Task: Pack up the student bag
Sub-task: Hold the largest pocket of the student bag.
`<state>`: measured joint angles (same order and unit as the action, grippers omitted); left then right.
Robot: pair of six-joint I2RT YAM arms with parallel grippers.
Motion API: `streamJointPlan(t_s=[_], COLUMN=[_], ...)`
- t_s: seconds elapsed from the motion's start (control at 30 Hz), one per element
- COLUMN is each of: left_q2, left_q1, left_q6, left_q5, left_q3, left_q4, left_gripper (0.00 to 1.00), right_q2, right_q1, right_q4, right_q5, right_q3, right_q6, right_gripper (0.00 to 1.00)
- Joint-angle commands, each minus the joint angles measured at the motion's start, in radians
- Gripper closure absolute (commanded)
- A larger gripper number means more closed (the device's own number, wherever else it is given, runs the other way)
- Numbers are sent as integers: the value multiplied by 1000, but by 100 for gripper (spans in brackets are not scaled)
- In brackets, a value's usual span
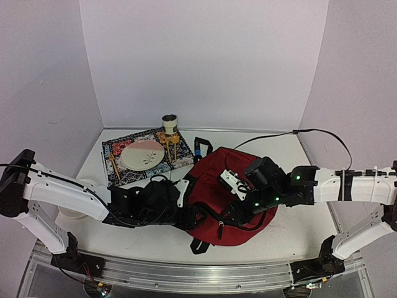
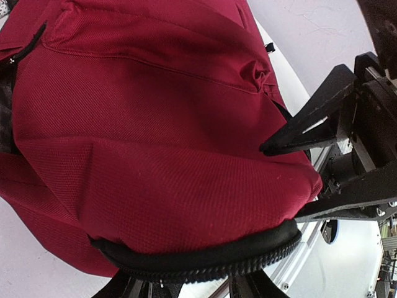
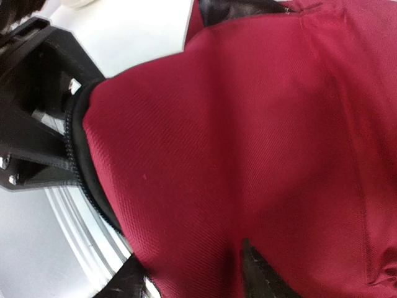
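The student bag (image 1: pixel 229 180), dark red with black straps, lies flat at the table's middle. My left gripper (image 1: pixel 189 216) is at its near-left edge. In the left wrist view the bag's (image 2: pixel 155 124) black zipper edge (image 2: pixel 205 257) lies across my left gripper (image 2: pixel 186 288), whose fingers stand apart. My right gripper (image 1: pixel 239 208) is low on the bag's near part, facing the left one. In the right wrist view red fabric (image 3: pixel 248 124) bulges between the spread fingers of my right gripper (image 3: pixel 192 279), and one fingertip (image 3: pixel 254 261) dents the cloth. What is inside the bag is hidden.
A patterned placemat (image 1: pixel 124 174) at the back left carries a pale plate (image 1: pixel 142 155) and gold cutlery (image 1: pixel 169 146). A cup (image 1: pixel 169 122) stands behind it. A black cable (image 1: pixel 273 136) runs across the back right. A metal rail (image 1: pixel 186 273) lines the near edge.
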<state>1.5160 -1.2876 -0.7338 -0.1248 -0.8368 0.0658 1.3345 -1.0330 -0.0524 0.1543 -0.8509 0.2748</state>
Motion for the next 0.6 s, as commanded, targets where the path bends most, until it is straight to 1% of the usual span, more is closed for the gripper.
streamJointPlan(t_s=[0.0,0.03,0.07,0.13,0.27,0.4,0.47,0.57], left_q2=[31,39,48,71,130,215,259,297], left_q1=[-12,-15,-17,-22,-51,-102,-107,-108], left_q6=[11,18,24,38,84,121,115,102], left_q5=[17,13,9,0,-44,-107,-127,-222], left_q3=[-34,-41,-50,-65,-111,-149,-148,-119], left_q4=[57,58,58,64,71,73,74,74], left_gripper=[57,56,55,52,51,51,51,52], right_q2=[5,-1,-7,-24,-42,-64,-85,-114], right_q1=[27,31,36,42,53,70,75,80], right_q4=[-7,4,19,53,137,211,243,274], right_q5=[0,1,5,15,32,64,99,130], right_q3=[-28,-28,-28,-26,-20,-8,-1,3], right_q6=[2,6,11,26,63,96,104,111], right_gripper=[82,89,94,99,100,100,100,100])
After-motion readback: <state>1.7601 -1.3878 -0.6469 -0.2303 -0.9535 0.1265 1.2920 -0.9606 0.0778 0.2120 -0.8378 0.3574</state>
